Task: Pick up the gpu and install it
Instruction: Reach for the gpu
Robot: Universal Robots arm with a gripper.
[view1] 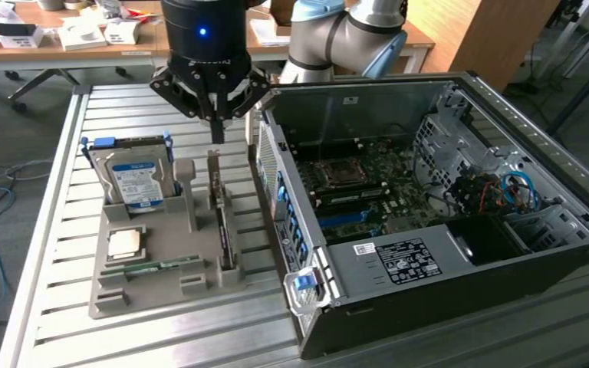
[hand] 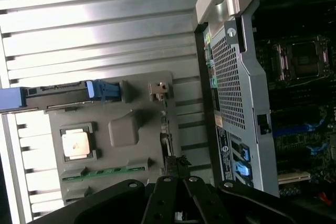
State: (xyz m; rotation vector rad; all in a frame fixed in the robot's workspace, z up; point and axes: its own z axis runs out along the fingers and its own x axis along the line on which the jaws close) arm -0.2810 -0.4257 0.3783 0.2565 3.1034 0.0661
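Note:
The gpu (view1: pixel 220 218) is a thin dark card standing on edge in a slot of the grey holder tray (view1: pixel 162 290), with its silvery bracket end pointing up at the far side. My gripper (view1: pixel 217 138) hangs just above that far end with its fingers pressed together, shut and holding nothing. In the wrist view the gpu (hand: pixel 165 127) appears edge-on in the tray (hand: pixel 142 114), and my gripper (hand: pixel 176 167) sits over the card's line, not touching it.
In the same tray stand a hard drive (view1: pixel 136 182) with a blue-white label, a processor chip (view1: pixel 126 243) and a green memory stick (view1: pixel 156 266). The open computer case (view1: pixel 397 264) lies at the exterior view's right, motherboard (view1: pixel 366 184) exposed. Everything rests on a slatted metal table (view1: pixel 59 184).

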